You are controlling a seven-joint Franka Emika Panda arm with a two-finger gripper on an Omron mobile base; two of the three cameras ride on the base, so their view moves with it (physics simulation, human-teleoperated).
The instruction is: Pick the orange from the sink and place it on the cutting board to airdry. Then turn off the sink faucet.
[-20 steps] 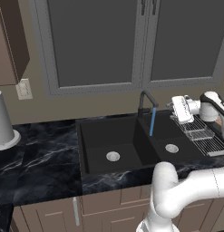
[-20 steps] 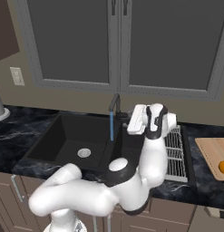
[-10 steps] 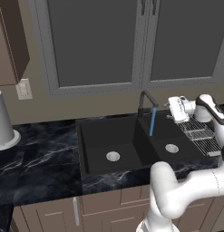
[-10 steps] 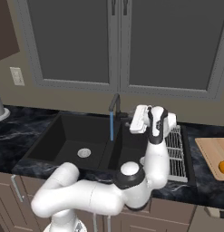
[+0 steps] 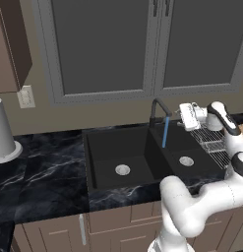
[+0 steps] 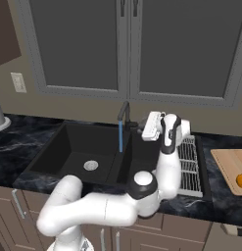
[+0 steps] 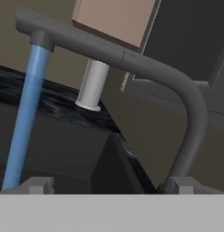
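The white arm holds its gripper [image 6: 142, 128] raised over the right basin of the black double-basin sink [image 5: 108, 147], close beside the dark grey gooseneck sink faucet [image 5: 159, 109] and pointing toward it. In the left base view the gripper [image 5: 181, 116] sits just right of the spout, above the silver wire dish rack [image 5: 211, 142]; whether its fingers are apart or together cannot be told from either base view. A blue water stream [image 5: 165, 133] runs from the spout down to the divider between the two basins. The hand view looks along the faucet [image 7: 131, 68] from close range, the bent neck arching across the picture and the stream [image 7: 25, 113] dropping at the left; the two finger tips [image 7: 38, 185] stand well apart at the bottom edge, with nothing between them. The orange [image 6: 241, 181] lies on the light tan cutting board [image 6: 228, 164] at the far right of the counter, well apart from the sink and beyond the dish rack [image 6: 188, 162]. A white cylinder [image 5: 2, 130] stands on the dark marble counter [image 5: 44, 172] at the left.
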